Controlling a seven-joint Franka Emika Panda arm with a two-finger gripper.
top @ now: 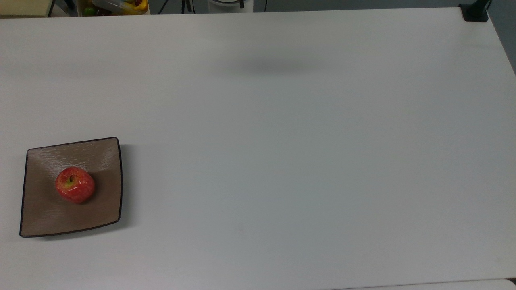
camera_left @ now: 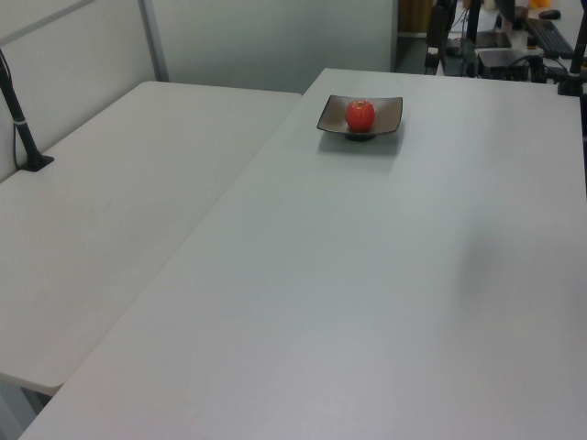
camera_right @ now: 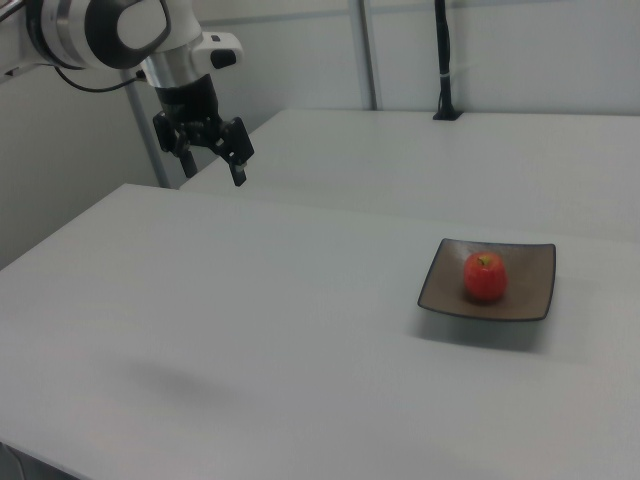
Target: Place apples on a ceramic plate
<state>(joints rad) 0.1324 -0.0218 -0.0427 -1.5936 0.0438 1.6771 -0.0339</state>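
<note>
A small glossy red apple (top: 75, 185) with a yellow-green patch at its stem rests upright on the square tan-brown ceramic plate (top: 44, 217), near the top view's lower left. The apple (camera_left: 359, 115) and plate (camera_left: 390, 114) appear again at the far end of the table in the left view. In the right view, the apple (camera_right: 484, 277) sits on the plate (camera_right: 535, 285) at the right. My gripper (camera_right: 212, 165) hangs high above the table's far left corner, well away from the plate. Its fingers stand open with nothing between them.
The plate stands on a wide white table (top: 282, 161). A black clamp post (top: 475, 11) stands at its top right corner. A bin of coloured items (top: 117, 5) lies beyond the far edge. A second white table (camera_left: 110, 211) adjoins it, with a black post (camera_left: 22, 128).
</note>
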